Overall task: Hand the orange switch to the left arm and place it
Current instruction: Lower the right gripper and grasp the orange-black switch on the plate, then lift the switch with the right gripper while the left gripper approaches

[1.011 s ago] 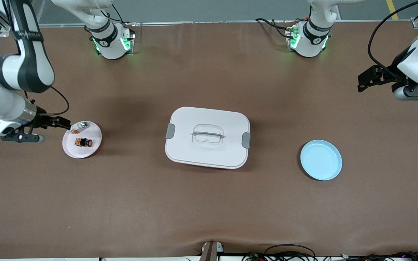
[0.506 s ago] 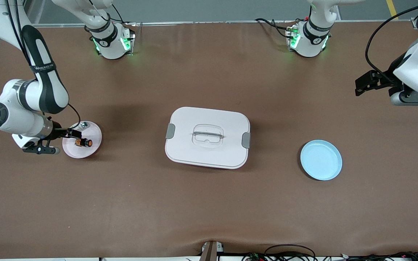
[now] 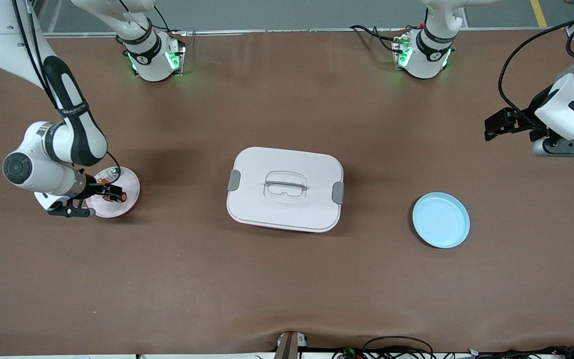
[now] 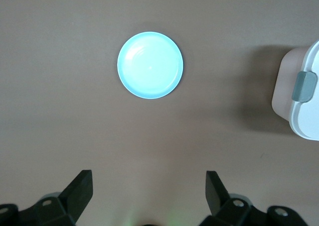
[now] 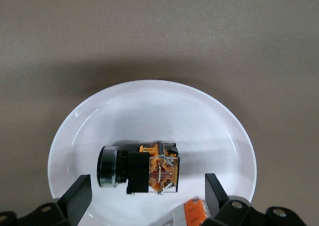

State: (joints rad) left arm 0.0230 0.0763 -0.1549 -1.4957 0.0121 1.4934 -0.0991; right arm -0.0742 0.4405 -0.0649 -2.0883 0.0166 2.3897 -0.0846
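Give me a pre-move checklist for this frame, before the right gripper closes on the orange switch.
1. Right gripper over the pink plate, fingers open: ok.
2. Orange switch lies on its side on the plate, between the open fingers in the right wrist view: ok.
3. Small silvery-and-orange bit sits close to one finger; whether it is out of the grasp: cannot tell.
4. Box lies mid-table between the two plates, lid on, away from both grippers: ok.
5. Left gripper waits open above the table near the blue plate: ok.
6. Blue plate empty for delivery: ok.
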